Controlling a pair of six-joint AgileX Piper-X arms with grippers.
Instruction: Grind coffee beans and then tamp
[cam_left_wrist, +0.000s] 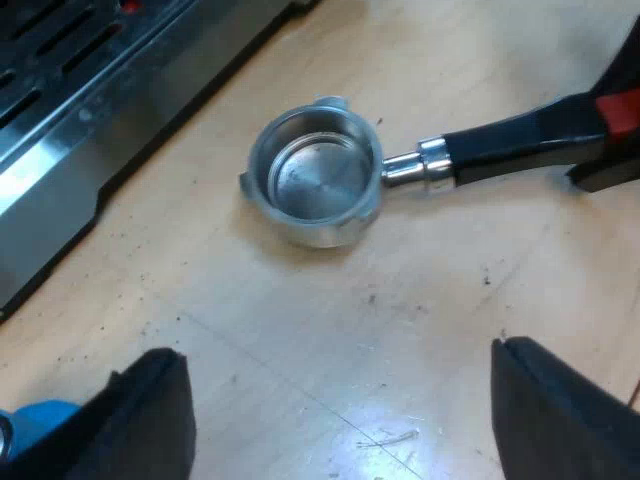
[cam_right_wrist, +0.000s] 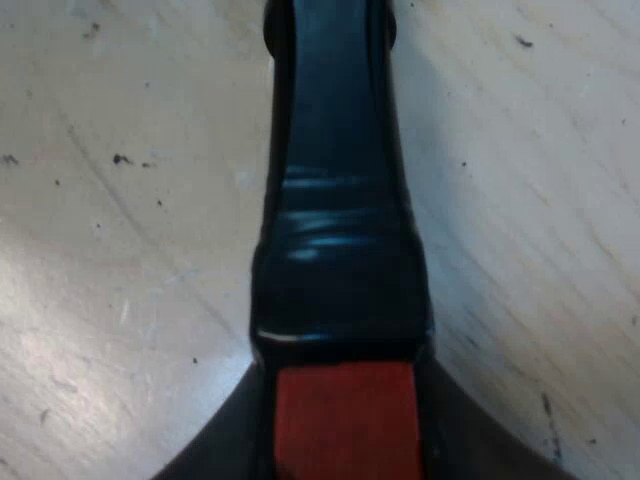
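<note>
The metal holder (cam_left_wrist: 315, 175) lies on the wooden table, its round basket facing up and showing bare metal inside. Its dark handle (cam_left_wrist: 520, 140) runs away from the basket and ends in red (cam_left_wrist: 620, 110). My right gripper (cam_left_wrist: 610, 165) is at that red end. In the right wrist view the handle (cam_right_wrist: 340, 230) runs straight out from between my right gripper (cam_right_wrist: 345, 440), whose black fingers (cam_right_wrist: 215, 450) press against both sides of the red end. My left gripper (cam_left_wrist: 335, 400) hangs open above bare table a short way from the basket, its fingers wide apart with nothing between them.
The espresso machine's metal base and slotted drip tray (cam_left_wrist: 80, 110) stand close beside the basket. Something blue (cam_left_wrist: 35, 425), maybe the tamper, peeks out beside one left finger. The wooden table (cam_left_wrist: 400, 300) is flecked with dark coffee specks.
</note>
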